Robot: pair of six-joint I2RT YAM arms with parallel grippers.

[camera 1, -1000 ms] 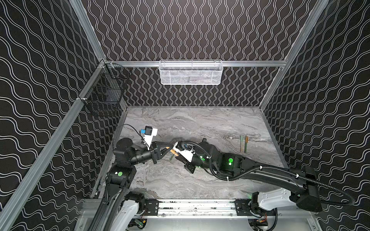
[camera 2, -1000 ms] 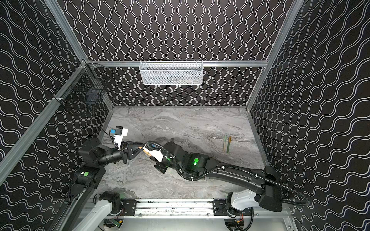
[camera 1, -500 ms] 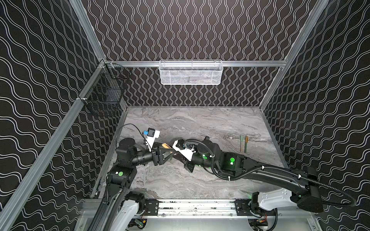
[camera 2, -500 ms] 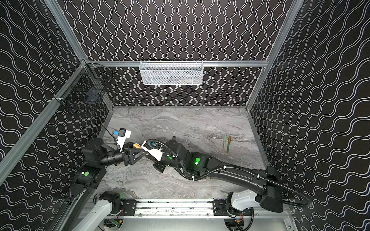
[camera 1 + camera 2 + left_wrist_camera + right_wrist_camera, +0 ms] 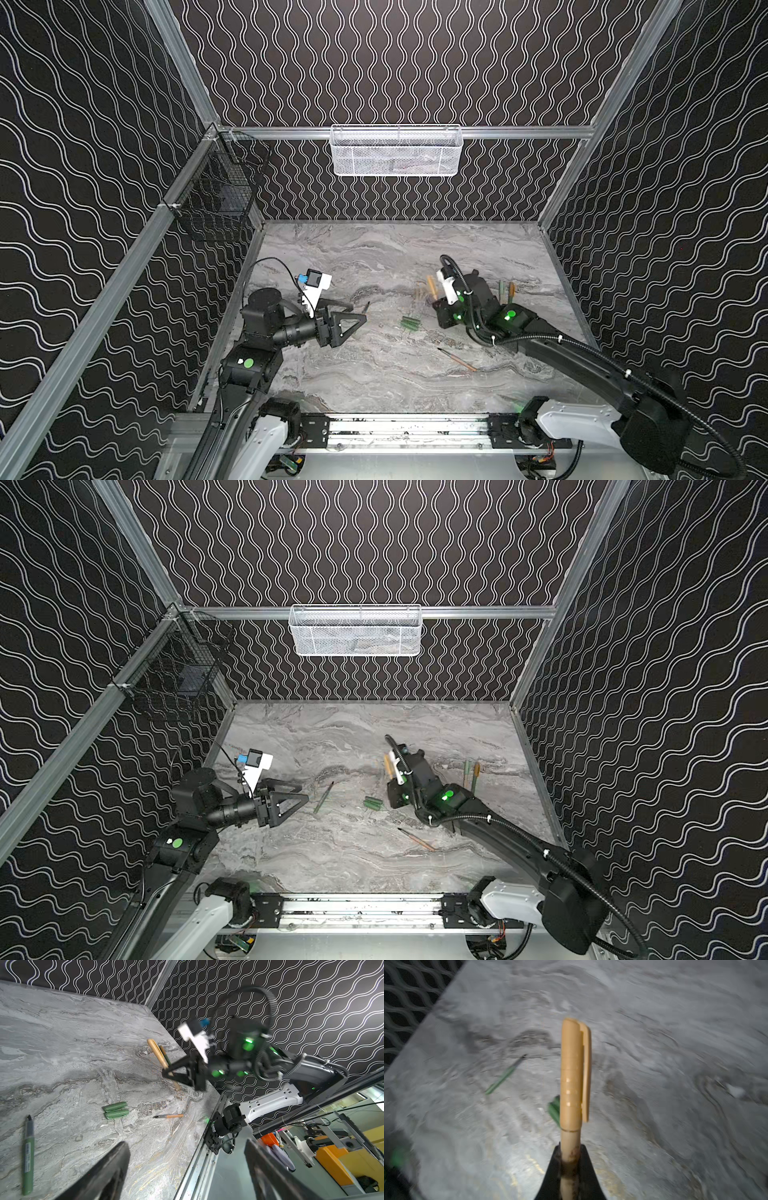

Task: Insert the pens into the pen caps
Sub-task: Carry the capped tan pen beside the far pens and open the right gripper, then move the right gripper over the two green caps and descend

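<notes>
Right hand (image 5: 569,1153) clamped, orange pen (image 5: 570,1137) capped

Table (image 5: 374,253), surveyed from my station: grey marbled surface, flat, shown in both top views. I find five items lying directly on it.

Item one: an uncapped green pen (image 5: 323,798) on my left side, with its dark tip toward the back wall.

Item two: two green caps (image 5: 410,323) near the middle, side by side and touching.

Item three: an uncapped orange pen (image 5: 457,360) nearer the front and well apart from the caps. Its dark tip points left.

Items four and five: near the right edge, a far green pen (image 5: 501,289) and a far orange pen (image 5: 511,291) lie parallel, just beside each other. I cannot tell whether they touch.
</notes>
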